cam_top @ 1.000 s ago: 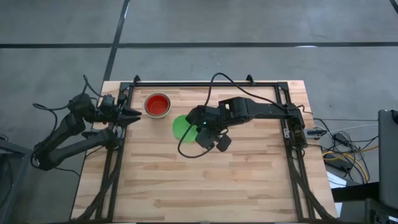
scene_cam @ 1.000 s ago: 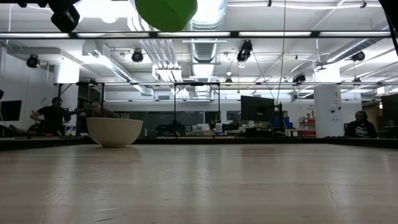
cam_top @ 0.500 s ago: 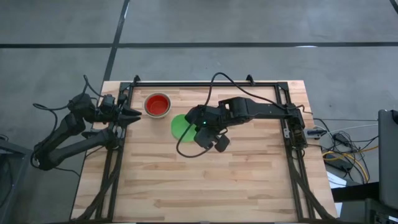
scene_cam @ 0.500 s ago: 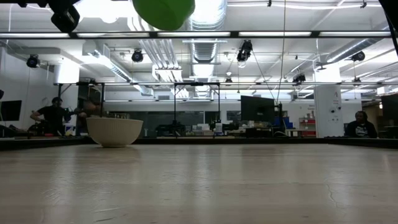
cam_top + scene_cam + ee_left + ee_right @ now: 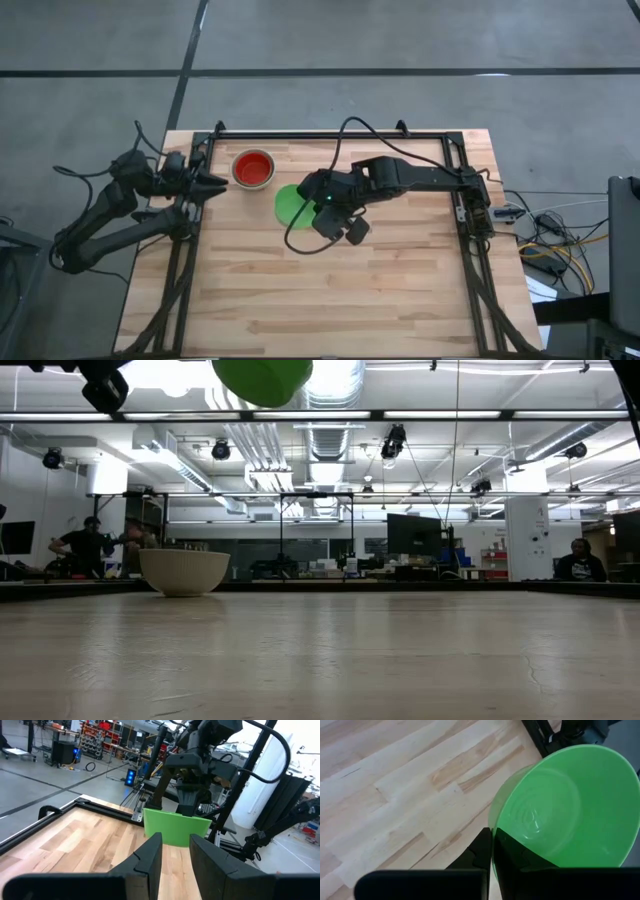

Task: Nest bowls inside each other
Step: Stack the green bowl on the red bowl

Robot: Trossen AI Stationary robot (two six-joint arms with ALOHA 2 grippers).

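Note:
A red bowl (image 5: 252, 167) sits nested in a whitish-grey bowl (image 5: 184, 571), which stands on its base at the table's far left. A bright green bowl (image 5: 289, 203) hangs high above the table, just right of that pair, with my right gripper (image 5: 312, 200) shut on it. In the low view the green bowl (image 5: 263, 377) shows at the top, well above the whitish-grey bowl. My left gripper (image 5: 218, 183) waits at the table's left edge, pointing level toward the bowls, open with nothing between its fingers (image 5: 152, 857). My right gripper pinches the green bowl's wall at the rim (image 5: 493, 826), one finger inside the bowl (image 5: 510, 851) and one outside. The fingers slant down from the table's right side. The bowl is lifted clear of the table, its mouth tilted toward the wrist camera.
A black metal frame (image 5: 330, 134) runs along the table's far edge and down both sides. Bare wood (image 5: 330, 290) fills the near half of the table. People sit at desks in the room beyond (image 5: 85, 540).

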